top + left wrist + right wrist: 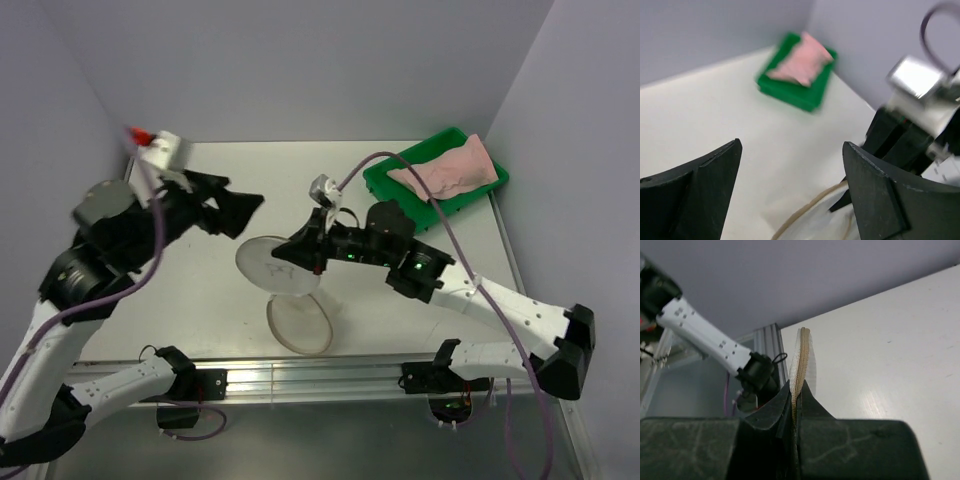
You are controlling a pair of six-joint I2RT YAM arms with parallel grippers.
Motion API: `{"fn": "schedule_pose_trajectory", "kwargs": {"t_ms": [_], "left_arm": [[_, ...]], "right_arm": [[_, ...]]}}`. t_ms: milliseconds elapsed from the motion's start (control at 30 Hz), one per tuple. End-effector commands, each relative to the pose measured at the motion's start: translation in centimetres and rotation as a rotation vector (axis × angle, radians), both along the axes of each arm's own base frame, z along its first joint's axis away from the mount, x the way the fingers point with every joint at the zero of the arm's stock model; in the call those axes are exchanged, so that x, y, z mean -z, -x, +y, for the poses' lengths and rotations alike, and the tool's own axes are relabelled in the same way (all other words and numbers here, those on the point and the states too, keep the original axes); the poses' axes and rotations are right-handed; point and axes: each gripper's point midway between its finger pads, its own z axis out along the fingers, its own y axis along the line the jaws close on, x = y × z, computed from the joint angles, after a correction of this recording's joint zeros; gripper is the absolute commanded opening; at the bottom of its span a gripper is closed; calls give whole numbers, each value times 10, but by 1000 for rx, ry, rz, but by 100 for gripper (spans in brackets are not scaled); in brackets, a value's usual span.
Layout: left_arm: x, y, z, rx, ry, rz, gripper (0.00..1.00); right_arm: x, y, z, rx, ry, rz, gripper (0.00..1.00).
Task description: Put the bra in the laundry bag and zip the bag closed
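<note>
- The right gripper is pinched tight on the rim of the round cream-white mesh laundry bag. My reading is that it lifts one dome-like half so that the mouth of the pouch gapes.
- From above, that raised half stands tilted at the gripper. The other half hangs lower, clear of the white table nearer the arm bases, so the pouch looks opened like a clamshell.
- The left gripper hangs just left of the bag with its jaws spread wide and nothing between them. It is probably kept free to take the opposite rim or fetch the garment.
- The soft pale salmon-pink padded bra lies bunched in the green plastic tray at the far right corner. It is well apart from the bag and touched by neither arm, so neither the loading nor the zipping is done yet.
- Hard to make out:
  - The right wrist view shows the bag only edge-on — a thin tan-rimmed sliver rising between the fingers — so its inside is not visible there.
  - I cannot find the zip slider in any view.
  - The left wrist picture is blurred and cuts the bag off at its bottom edge, showing only a curve of rim.
  - Where the two halves join is unclear from above.
  - The underside of the bra is hidden in the tray.
</note>
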Motion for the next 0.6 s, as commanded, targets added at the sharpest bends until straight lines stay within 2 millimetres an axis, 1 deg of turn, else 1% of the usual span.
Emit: {"fn": "schedule_pose_trajectory", "kwargs": {"t_ms": [0, 33, 67, 100, 200, 233, 267, 300, 333, 367, 400, 433, 467, 500, 533, 567], "left_arm": [[-69, 2, 86, -369, 107, -152, 91], [-77, 6, 98, -406, 126, -172, 92], [-86, 10, 102, -413, 142, -186, 93], [-89, 12, 105, -418, 150, -188, 93], [-85, 8, 104, -433, 137, -172, 93], [-80, 4, 102, -437, 129, -159, 93], [-73, 0, 99, -438, 115, -147, 93], [-71, -2, 96, -432, 119, -143, 94], [-68, -4, 92, -422, 117, -137, 93], [-59, -7, 87, -414, 107, -123, 93], [-58, -9, 81, -394, 113, -122, 93], [-53, -12, 76, -385, 105, -111, 93], [-46, -16, 70, -374, 93, -96, 91], [-41, -17, 63, -350, 89, -80, 89], [-34, -22, 56, -335, 77, -63, 89], [-23, -25, 50, -322, 62, -41, 88]], "right_arm": [[-41, -34, 30, 215, -193, 101, 0], [-46, -36, 37, 220, -207, 123, 0], [-61, -33, 43, 212, -248, 159, 0], [-63, -37, 50, 222, -264, 175, 0], [-88, -38, 55, 231, -371, 236, 0], [-91, -43, 53, 262, -402, 256, 0], [-89, -49, 51, 292, -425, 301, 0], [-74, -57, 52, 335, -423, 324, 0], [-61, -73, 47, 431, -428, 348, 0], [-46, -83, 46, 483, -422, 387, 0], [-11, -93, 48, 533, -369, 423, 0], [6, -108, 41, 613, -363, 446, 0], [37, -115, 36, 673, -333, 492, 0], [54, -121, 33, 712, -324, 500, 0], [64, -128, 27, 742, -322, 500, 0], [83, -131, 22, 764, -292, 508, 0]]}}
